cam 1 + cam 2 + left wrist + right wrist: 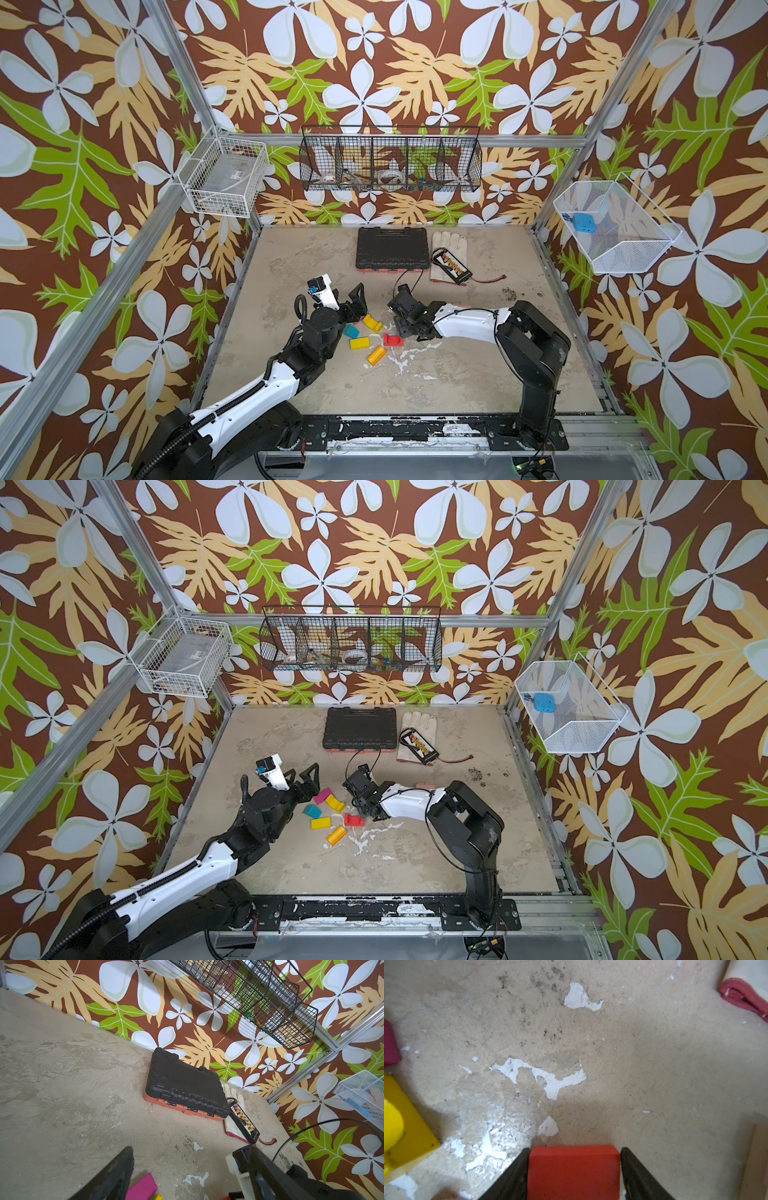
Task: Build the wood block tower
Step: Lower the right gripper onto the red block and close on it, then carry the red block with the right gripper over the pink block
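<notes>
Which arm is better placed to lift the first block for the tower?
Right. The right claw has the red block between its fingers, both pressed against the block's sides. The left claw stands open beside the magenta block, gripping nothing.

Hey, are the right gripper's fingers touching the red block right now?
Touching. The right wrist view shows both fingers lying flush against the sides of the red block, with no gap visible on either side.
</notes>
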Controlling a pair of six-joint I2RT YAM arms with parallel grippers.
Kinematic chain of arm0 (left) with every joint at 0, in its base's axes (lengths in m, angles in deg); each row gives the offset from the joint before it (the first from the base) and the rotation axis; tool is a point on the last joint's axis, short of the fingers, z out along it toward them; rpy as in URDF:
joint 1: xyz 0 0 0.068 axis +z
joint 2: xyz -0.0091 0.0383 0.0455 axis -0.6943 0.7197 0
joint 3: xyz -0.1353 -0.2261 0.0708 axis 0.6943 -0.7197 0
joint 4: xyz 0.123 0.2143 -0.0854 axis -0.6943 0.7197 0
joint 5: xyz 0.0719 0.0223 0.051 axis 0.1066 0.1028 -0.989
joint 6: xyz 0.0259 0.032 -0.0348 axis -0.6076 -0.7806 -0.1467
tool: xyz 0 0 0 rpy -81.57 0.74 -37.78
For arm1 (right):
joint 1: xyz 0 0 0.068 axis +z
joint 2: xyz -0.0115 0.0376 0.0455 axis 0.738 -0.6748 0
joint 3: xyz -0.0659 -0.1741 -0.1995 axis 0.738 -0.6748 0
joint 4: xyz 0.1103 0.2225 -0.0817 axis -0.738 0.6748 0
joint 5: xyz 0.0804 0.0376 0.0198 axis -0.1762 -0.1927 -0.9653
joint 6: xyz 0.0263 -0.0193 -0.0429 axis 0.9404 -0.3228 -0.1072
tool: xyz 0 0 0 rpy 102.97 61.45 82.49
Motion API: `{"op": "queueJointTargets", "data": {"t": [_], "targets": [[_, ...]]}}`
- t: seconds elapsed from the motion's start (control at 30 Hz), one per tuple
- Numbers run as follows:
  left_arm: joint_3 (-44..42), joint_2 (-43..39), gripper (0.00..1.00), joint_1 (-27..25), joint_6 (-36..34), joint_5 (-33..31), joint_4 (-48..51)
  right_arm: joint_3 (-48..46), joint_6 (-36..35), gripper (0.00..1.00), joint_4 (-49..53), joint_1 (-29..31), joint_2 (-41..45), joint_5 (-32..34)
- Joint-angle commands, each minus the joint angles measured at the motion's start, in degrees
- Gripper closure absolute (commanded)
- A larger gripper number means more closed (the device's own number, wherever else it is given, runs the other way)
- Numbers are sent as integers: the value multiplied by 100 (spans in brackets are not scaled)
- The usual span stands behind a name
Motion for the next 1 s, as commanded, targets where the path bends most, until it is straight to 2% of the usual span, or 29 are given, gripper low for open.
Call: {"op": "queueJointTargets", "data": {"t": [0.0,0.4,0.57,0.77,0.9,0.97], "targets": [[-8,-2,13,10,-45,-82,-197,-55,-8,37,369,-15,-52,-95],[-8,0,13,10,-54,-13,-230,-191,62,48,335,-107,193,-22],[-8,70,12,10,-85,214,-347,-463,98,51,280,-258,709,112],[57,226,12,10,-116,385,-373,-825,153,54,302,-383,1515,587],[62,252,12,6,-124,399,-390,-1119,209,56,424,-666,2064,880],[56,263,12,8,-141,372,-380,-1340,255,56,474,-882,2405,787]]}}
